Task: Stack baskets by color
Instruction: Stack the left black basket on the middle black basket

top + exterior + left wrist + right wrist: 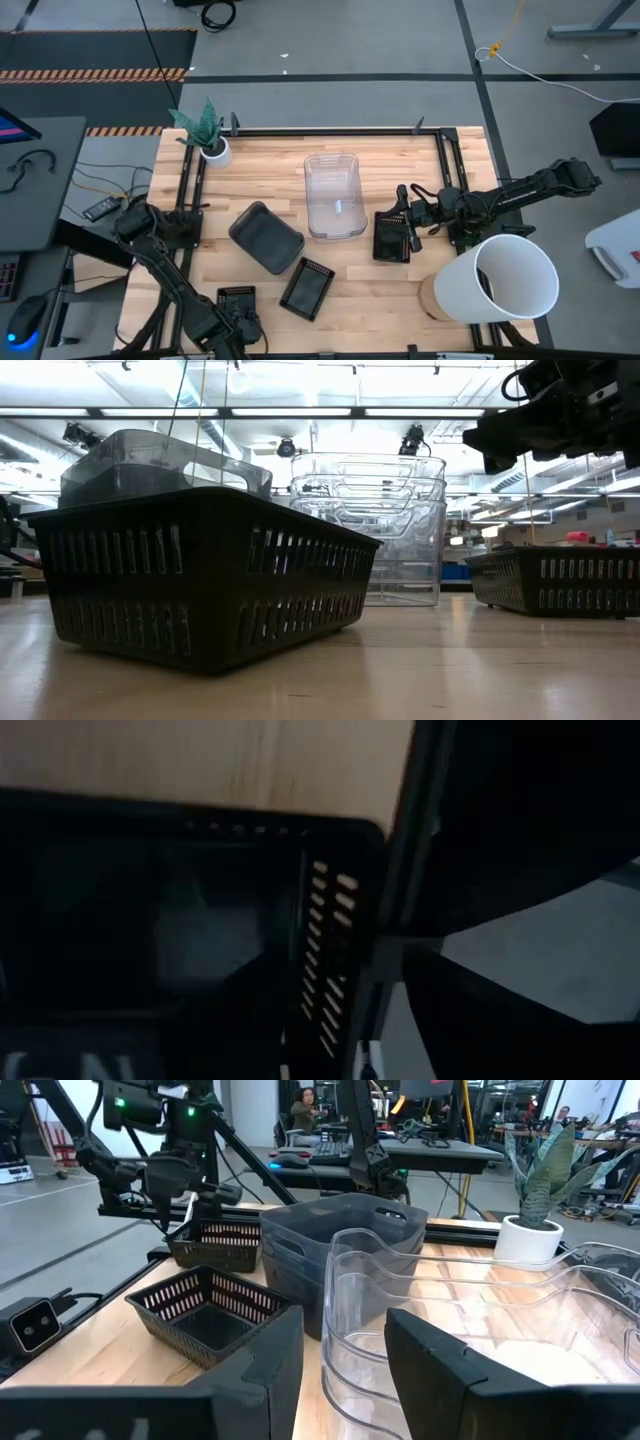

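Three black mesh baskets lie apart on the table: one at the near left (237,297), one at the near middle (307,288) and one right of centre (392,240). A stack of smoky grey baskets (265,237) stands left of centre. A stack of clear baskets (333,195) rests on its base in the middle. My left gripper (235,318) points steeply down over the near-left black basket (222,1243), whose mesh wall (330,970) fills its wrist view. My right gripper (345,1380) hangs level and open above the right black basket (560,580), facing the clear stack (480,1330).
A large white bucket (495,280) stands upright at the near right. A small white plant pot (212,148) stands at the far left corner. A black frame rail (330,131) runs round the table. Bare wood shows along the near edge (420,670).
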You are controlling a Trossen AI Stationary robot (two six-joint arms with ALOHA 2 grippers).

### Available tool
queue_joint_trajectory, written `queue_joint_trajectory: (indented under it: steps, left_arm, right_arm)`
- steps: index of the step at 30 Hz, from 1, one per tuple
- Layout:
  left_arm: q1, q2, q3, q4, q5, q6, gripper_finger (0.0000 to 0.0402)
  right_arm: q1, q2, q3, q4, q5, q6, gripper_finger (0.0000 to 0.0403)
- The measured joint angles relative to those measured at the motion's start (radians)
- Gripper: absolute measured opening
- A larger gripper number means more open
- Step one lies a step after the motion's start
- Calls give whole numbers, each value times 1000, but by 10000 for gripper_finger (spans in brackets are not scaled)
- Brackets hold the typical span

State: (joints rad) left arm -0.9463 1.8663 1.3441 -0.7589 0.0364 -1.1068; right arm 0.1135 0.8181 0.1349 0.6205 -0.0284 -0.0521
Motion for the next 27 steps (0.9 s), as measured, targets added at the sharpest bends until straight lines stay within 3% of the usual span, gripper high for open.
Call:
queue_joint_trajectory:
  steps: [5, 10, 16, 24, 27]
  left_arm:
    - [0, 39, -1, -1, 11, 4, 220]
    - [0, 69, -1, -16, 19, 4, 206]
    - [0, 75, -1, -23, 21, 4, 143]
    - [2, 68, -1, -21, 76, 20, 16]
    - [4, 42, -1, -20, 116, 19, 10]
  right_arm:
    - [0, 0, 0, 2, 0, 0, 148]
    - [0, 0, 0, 8, 0, 3, 148]
    - [0, 0, 0, 8, 0, 4, 148]
    - [0, 0, 0, 8, 0, 7, 148]
    - [0, 0, 0, 8, 0, 8, 148]
